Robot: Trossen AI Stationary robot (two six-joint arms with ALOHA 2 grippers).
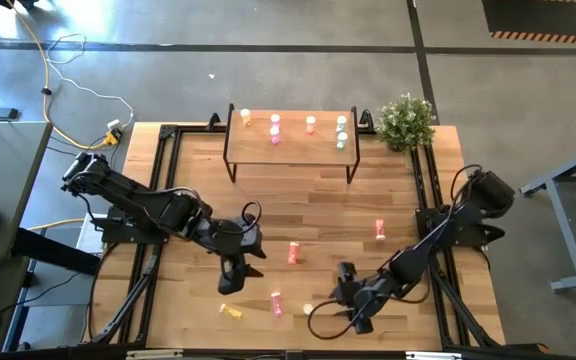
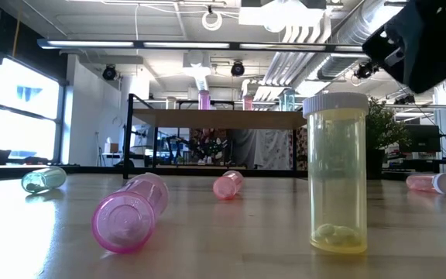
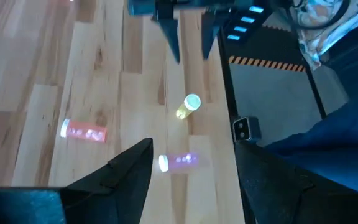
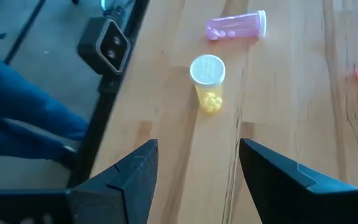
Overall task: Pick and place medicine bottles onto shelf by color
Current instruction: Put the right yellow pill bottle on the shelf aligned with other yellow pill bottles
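Looking down, the shelf (image 1: 291, 146) at the far edge carries several bottles; the right gripper (image 1: 351, 303) hangs open by the near-edge yellow bottle (image 1: 308, 309), the left gripper (image 1: 236, 272) open mid-table. Low down, that bottle (image 2: 336, 172) stands upright, label-free. Both wrist views show spread fingers.

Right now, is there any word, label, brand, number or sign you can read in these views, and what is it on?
No readable text in any view.
The upright yellow bottle shows no label.
The lying pink bottle shows no label.
The hazard stripes on the floor beside the table are a pattern, not words.
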